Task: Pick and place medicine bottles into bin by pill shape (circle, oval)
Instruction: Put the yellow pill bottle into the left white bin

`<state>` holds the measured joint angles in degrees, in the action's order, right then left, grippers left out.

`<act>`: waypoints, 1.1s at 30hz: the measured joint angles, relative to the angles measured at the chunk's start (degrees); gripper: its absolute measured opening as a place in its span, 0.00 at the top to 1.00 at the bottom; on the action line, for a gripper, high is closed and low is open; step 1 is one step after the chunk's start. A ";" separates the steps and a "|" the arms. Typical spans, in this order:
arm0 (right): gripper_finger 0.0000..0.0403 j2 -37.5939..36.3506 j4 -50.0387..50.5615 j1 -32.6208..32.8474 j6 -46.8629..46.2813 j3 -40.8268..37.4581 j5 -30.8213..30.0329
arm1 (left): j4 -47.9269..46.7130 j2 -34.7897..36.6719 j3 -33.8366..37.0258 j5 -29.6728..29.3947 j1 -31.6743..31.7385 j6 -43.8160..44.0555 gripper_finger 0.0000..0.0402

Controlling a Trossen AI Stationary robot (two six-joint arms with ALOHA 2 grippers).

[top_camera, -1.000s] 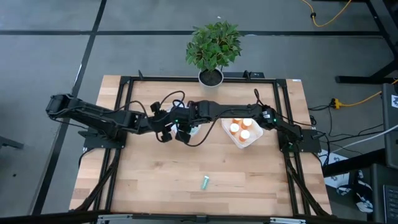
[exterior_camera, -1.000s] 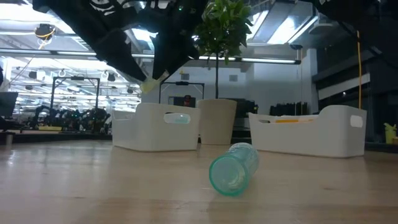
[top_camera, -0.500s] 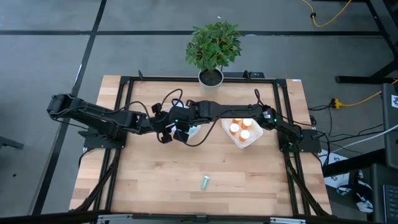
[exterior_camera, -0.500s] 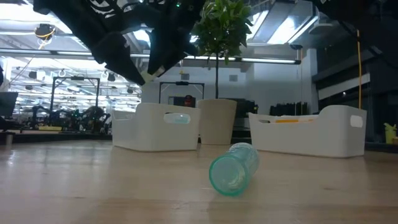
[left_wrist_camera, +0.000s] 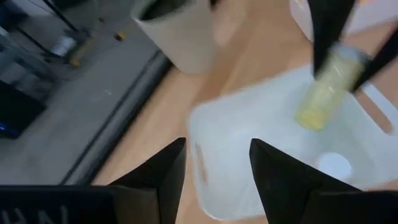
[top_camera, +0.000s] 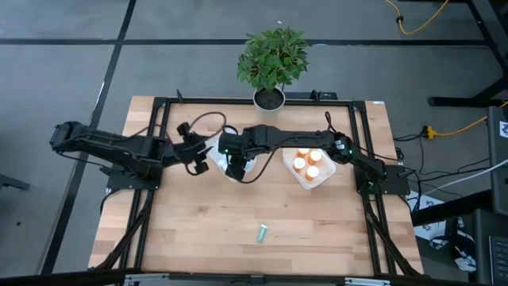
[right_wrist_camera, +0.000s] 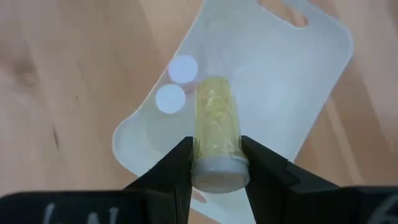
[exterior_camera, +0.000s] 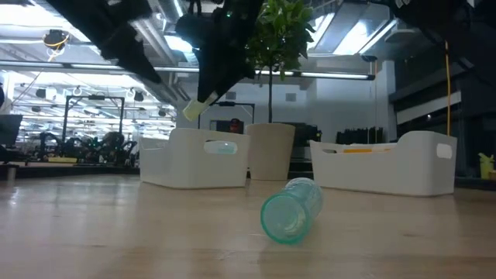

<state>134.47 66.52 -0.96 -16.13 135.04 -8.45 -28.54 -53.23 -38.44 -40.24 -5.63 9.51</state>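
Two white caps (right_wrist_camera: 176, 84) under yellow-green bottle (right_wrist_camera: 216, 127)

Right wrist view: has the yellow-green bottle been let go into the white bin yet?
No, the yellow-green bottle sits clamped between the right gripper jaws, above the white bin.

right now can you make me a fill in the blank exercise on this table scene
1. The right gripper is shut on a ____ plastic bottle.
2. That bottle hangs above the white plastic ____.
3. The pale teal bottle on the wooden table lies on its ____.
4. The left gripper's fingers are ____.

Missing words: yellow-green; bin; side; open
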 joint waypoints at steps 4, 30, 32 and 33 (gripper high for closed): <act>0.70 0.00 0.00 -1.52 -1.66 0.00 1.21 | 0.01 5.11 -0.06 -2.53 0.00 -1.53 0.57; 0.70 3.54 0.83 -8.24 -9.34 -0.37 17.31 | -0.25 13.83 -0.04 -2.09 0.00 -2.22 0.57; 0.70 3.54 1.18 -8.19 -9.34 -0.37 17.31 | -0.48 13.83 -0.04 -2.09 0.00 -2.22 0.57; 0.70 3.54 1.53 -7.94 -9.34 -0.37 17.29 | -0.68 13.83 -0.04 -2.09 0.00 -2.22 0.57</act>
<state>138.02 68.05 -8.90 -25.47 134.67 8.84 -29.23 -39.40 -38.48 -42.33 -5.63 7.29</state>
